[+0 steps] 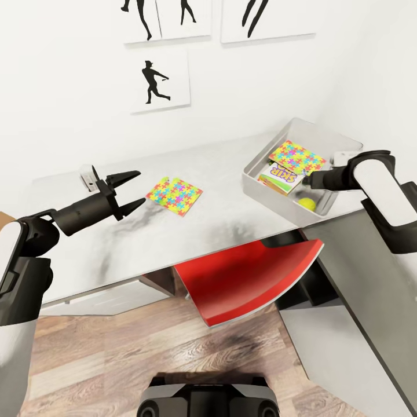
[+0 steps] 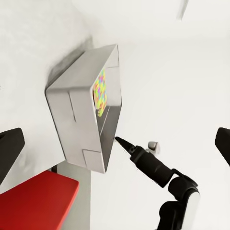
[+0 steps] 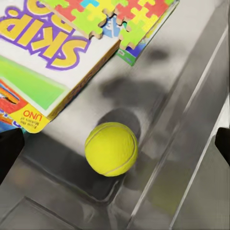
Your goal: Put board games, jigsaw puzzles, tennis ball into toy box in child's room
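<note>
The toy box (image 1: 255, 179) sits at the far right of the table (image 1: 220, 220), against the wall corner. Inside it lies the Skip-Bo box (image 1: 279, 177), stacked on other printed boxes whose edges show beneath it in the right wrist view. One jigsaw (image 1: 296, 156) rests on top of the Skip-Bo box, overlapping its far end. The tennis ball (image 1: 307, 203) lies on the bare tray floor at the near end, just beside the stack but apart from it.

The right gripper (image 1: 308, 180) hangs over the box, just above the ball and the near edge of the Skip-Bo box. In the right wrist view its two dark fingertips (image 3: 10, 148) stand at the frame's opposite edges, so the jaws are spread wide and hold nothing; the ball (image 3: 111, 148) lies between and below them.

The second jigsaw (image 1: 174, 196) lies flat on the marbled tabletop, well apart from the box, towards the middle of the table. The left gripper (image 1: 134, 189) hovers near it on the left side, its fingers parted and empty, pointing towards the puzzle. From the left wrist view the box (image 2: 76, 124) shows side-on, with the right gripper (image 2: 120, 141) reaching in over its rim.

A small white camera is mounted on the left gripper. A red chair (image 1: 243, 278) is tucked under the table edge. Baseball-player posters (image 1: 157, 81) hang on the white wall.
</note>
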